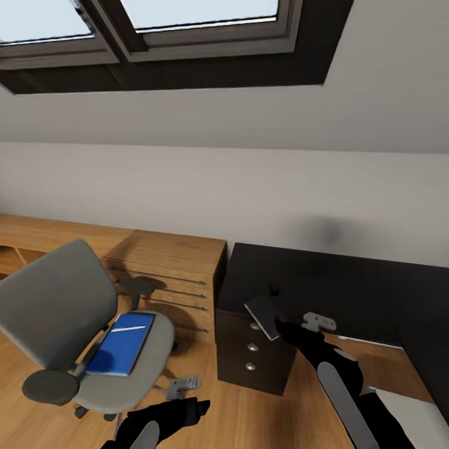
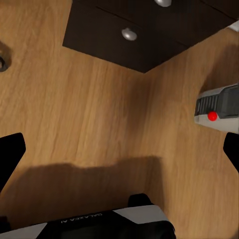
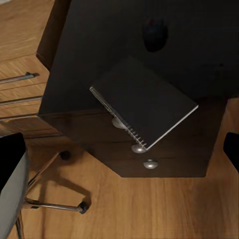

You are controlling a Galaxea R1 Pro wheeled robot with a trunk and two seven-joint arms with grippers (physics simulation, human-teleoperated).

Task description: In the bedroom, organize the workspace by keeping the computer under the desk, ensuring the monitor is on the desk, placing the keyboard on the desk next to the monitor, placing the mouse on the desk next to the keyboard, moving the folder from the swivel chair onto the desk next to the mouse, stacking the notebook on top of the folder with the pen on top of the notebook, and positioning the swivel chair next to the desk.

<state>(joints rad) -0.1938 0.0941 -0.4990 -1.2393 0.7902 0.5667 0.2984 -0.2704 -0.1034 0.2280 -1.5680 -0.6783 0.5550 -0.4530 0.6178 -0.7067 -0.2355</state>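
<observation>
My right gripper (image 1: 279, 325) is open above the notebook (image 1: 263, 317), tilted over the desk (image 1: 324, 280) edge above the drawers, with the mouse (image 1: 273, 289) just beyond. My left gripper (image 1: 182, 385) (jaws spread, holding nothing) hangs near the swivel chair (image 1: 56, 299), where the folder (image 1: 121, 343) lies.

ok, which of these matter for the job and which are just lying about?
Job: chair, folder, notebook, mouse, desk, computer.
Lying about: wood cabinet, skylight.
</observation>
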